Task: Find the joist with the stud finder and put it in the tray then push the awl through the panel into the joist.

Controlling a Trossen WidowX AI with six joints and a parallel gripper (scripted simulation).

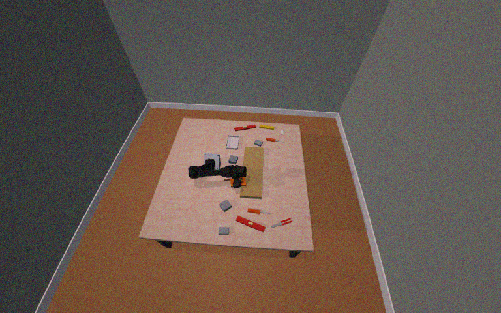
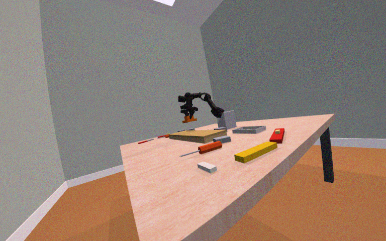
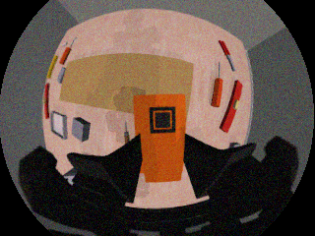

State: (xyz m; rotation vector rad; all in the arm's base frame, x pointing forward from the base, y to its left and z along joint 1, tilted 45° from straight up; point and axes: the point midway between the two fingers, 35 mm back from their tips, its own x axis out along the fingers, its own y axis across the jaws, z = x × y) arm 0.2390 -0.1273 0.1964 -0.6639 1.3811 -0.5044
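You have the stud finder [image 1: 242, 182] [image 2: 186, 120] [image 3: 162, 164] pinched in the gripper [image 1: 237, 182] [image 2: 190, 117] [image 3: 160, 134], raised near the floor panel [image 1: 254, 165] [image 2: 199, 134] [image 3: 129, 71], mid-counter. Picking it up is done; scanning, I judge, comes next. Your tray [image 1: 232, 148] [image 2: 247, 131] [image 3: 58, 124], toward the top view's far counter edge, awaits it. The awl [image 1: 226, 179] [image 3: 127, 137] lies unheld; you have punching left.

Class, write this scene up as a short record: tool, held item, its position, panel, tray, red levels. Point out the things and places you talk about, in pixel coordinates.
tool: [image 1: 238, 177] [image 2: 189, 117] [image 3: 162, 167] shut on the stud finder
held item: orange stud finder [image 1: 242, 182] [image 2: 189, 119] [image 3: 162, 143]
position: raised above the table
panel: tan floor panel [image 1: 254, 165] [image 2: 196, 134] [image 3: 98, 79], lying flat
tray: grey tray [image 1: 227, 148] [image 2: 247, 131] [image 3: 64, 129], stud finder not in it
red levels: two, lying near opposite table edges
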